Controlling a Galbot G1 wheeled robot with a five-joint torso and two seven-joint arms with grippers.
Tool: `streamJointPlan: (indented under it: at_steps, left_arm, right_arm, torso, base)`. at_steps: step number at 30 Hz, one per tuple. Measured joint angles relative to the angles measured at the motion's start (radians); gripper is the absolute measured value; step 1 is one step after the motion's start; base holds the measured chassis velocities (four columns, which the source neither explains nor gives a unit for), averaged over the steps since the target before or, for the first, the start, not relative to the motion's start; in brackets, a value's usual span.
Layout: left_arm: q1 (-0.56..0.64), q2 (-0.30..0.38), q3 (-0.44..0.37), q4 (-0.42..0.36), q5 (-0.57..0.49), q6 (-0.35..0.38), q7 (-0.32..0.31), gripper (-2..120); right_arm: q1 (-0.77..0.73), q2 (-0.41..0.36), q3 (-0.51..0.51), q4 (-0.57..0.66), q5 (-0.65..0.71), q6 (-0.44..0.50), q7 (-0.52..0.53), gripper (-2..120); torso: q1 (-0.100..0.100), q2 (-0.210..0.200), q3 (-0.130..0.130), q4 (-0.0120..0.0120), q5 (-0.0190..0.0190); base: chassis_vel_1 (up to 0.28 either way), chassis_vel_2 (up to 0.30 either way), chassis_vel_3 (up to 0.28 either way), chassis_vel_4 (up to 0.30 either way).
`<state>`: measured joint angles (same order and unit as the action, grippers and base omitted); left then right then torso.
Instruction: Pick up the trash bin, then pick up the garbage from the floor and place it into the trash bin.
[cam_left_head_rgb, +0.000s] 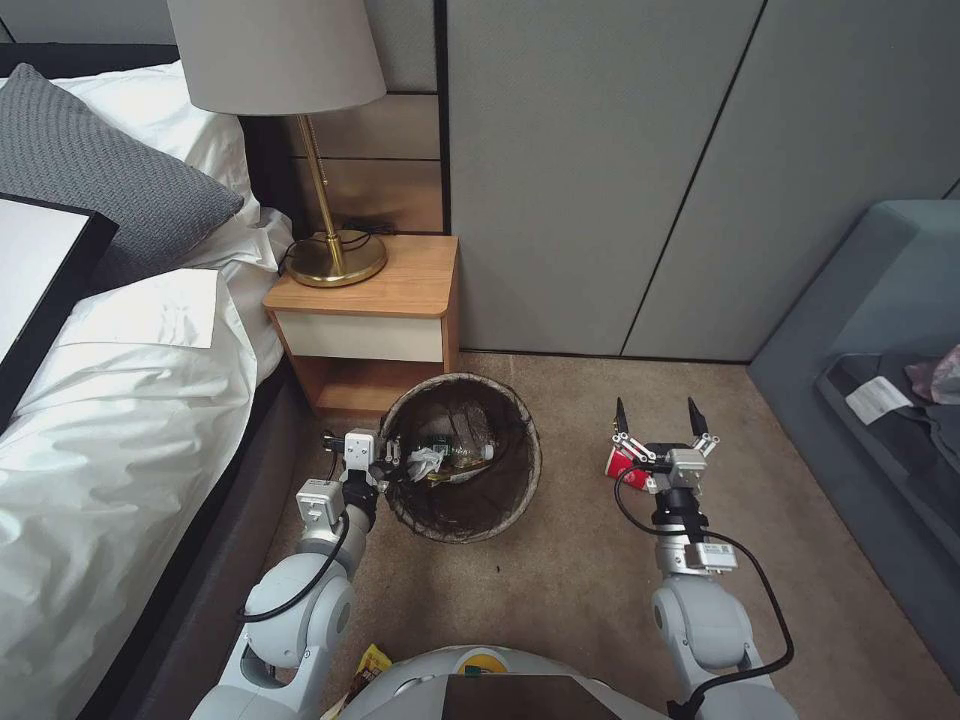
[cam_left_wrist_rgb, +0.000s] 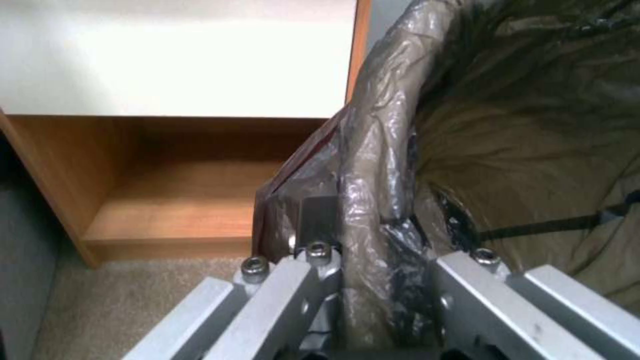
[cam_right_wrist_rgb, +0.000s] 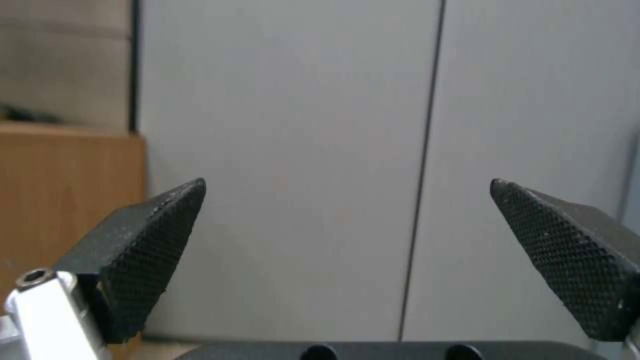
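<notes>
The trash bin, lined with a dark brown bag, is in front of the nightstand. My left gripper is shut on its near-left rim. In the left wrist view the fingers clamp the bag-covered rim. Inside the bin lie a clear bottle and white tissue. A red-and-white paper cup lies on the carpet to the right of the bin. My right gripper hovers just above and beyond it, open and empty, with its pads spread wide. A yellow wrapper lies by my base.
A wooden nightstand with a brass lamp stands right behind the bin. The bed runs along the left and a grey-blue sofa along the right. Grey wall panels close the back. Open carpet lies between my arms.
</notes>
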<state>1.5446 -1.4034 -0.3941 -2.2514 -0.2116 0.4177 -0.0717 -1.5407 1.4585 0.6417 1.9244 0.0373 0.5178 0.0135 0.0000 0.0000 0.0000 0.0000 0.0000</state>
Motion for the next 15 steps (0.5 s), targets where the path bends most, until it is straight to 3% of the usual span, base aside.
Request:
streamJointPlan:
  at_steps: [10, 13, 15]
  left_arm:
    - [0.001, -0.002, 0.0, 0.0, 0.0, 0.0, 0.0, 0]
    - [0.007, -0.002, 0.004, -0.004, 0.003, 0.0, 0.001, 0]
    - [0.009, -0.001, 0.004, -0.005, 0.004, 0.0, 0.001, 0]
  right_arm:
    - [0.007, -0.003, -0.004, -0.008, 0.003, -0.033, 0.018, 100]
    - [0.082, -0.042, -0.02, -0.071, 0.059, -0.251, 0.094, 100]
    - [0.102, -0.05, -0.021, -0.087, 0.068, -0.299, 0.11, 100]
  torso:
    - [0.0, 0.0, 0.0, -0.0001, -0.0001]
    - [0.0, 0.0, 0.0, -0.0002, 0.0001]
    - [0.0, 0.0, 0.0, 0.0003, 0.0]
  base:
    - [0.0, 0.0, 0.0, 0.0]
    - [0.0, 0.0, 0.0, 0.0]
    - [0.0, 0.0, 0.0, 0.0]
